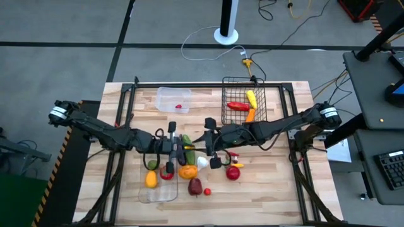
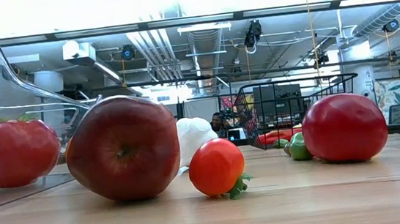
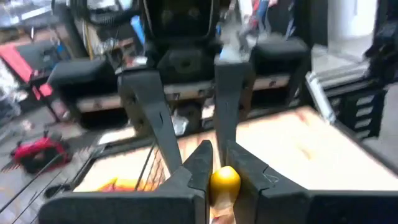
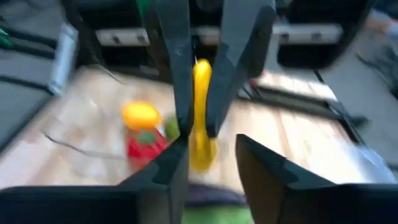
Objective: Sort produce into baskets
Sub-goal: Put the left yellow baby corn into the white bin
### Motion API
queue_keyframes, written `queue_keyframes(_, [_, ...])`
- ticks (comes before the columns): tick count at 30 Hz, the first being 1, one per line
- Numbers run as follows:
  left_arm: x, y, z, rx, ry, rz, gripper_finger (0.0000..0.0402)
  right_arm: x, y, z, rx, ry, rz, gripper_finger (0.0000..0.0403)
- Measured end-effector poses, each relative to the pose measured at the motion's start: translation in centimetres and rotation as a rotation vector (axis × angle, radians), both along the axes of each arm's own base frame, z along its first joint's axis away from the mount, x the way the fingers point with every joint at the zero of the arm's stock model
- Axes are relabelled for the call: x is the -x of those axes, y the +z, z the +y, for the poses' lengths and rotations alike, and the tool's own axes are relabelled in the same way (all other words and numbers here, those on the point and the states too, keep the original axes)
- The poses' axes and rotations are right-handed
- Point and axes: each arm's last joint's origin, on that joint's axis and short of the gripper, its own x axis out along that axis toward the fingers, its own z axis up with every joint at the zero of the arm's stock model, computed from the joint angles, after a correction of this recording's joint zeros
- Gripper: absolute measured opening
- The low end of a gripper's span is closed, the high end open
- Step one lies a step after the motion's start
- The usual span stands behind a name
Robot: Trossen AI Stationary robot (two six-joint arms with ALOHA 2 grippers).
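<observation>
High view: black wire basket (image 1: 235,88) holds red pepper (image 1: 237,106).

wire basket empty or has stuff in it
Has stuff in it. The high view shows a red pepper, a yellow piece and an orange piece inside the wire basket.

Yellow veg (image 3: 224,182) between right claw's fingers, above table-centre produce pile (image 1: 189,171).

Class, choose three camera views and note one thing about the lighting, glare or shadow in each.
Low view: ceiling lights wash out the top of the picture, and a soft sheen lies on the red apple. High view: even light, no glare on the wooden table. Left wrist view: a bright glint on the yellow produce at the left gripper's fingertips.
</observation>
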Motion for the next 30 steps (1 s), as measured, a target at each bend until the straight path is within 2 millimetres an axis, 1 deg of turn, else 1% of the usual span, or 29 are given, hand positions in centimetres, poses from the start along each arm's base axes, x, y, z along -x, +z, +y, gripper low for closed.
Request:
queue_keyframes(3, [-0.1,0.7,1.0,-0.006,0.043,0.082,0.0013,0.4,0.7,-0.4,0.029,-0.096,0.109,0.0153])
queue_keyframes(7, [0.1,2.1,3.4,-0.032,0.145,0.23,0.0013,1.2,1.8,-1.0,0.064,-0.245,0.226,0.0182])
queue_keyframes(9, [0.5,2.6,5.3,-0.069,0.216,0.321,0.0014,1.6,2.2,-1.2,0.069,-0.303,0.269,0.019])
queue_keyframes(11, [0.9,3.0,7.6,-0.082,0.3,0.399,0.0014,2.0,2.5,-1.4,0.079,-0.35,0.306,0.0194])
queue_keyframes(14, [1.7,3.1,11.5,-0.038,0.402,0.501,0.0014,2.3,2.5,-1.6,0.091,-0.391,0.333,0.0194])
queue_keyframes(16, [2.4,2.7,14.1,0.022,0.441,0.551,0.0014,2.4,2.4,-1.7,0.094,-0.394,0.343,0.0191])
queue_keyframes(19, [3.4,2.0,17.9,0.112,0.51,0.578,0.0014,2.5,2.3,-1.7,0.095,-0.395,0.354,0.0186])
queue_keyframes(22, [4.4,1.2,21.0,0.183,0.583,0.597,0.0014,2.6,2.2,-1.7,0.098,-0.395,0.363,0.0182])
queue_keyframes(25, [5.2,0.7,22.8,0.238,0.607,0.608,0.0014,2.6,2.2,-1.7,0.101,-0.395,0.37,0.0178])
queue_keyframes(27, [5.5,0.2,23.7,0.266,0.629,0.633,0.0014,2.7,2.1,-1.7,0.104,-0.396,0.378,0.0178])
queue_keyframes(30, [5.6,-0.6,24.7,0.289,0.657,0.659,0.0014,2.7,2.1,-1.8,0.098,-0.402,0.381,0.018])
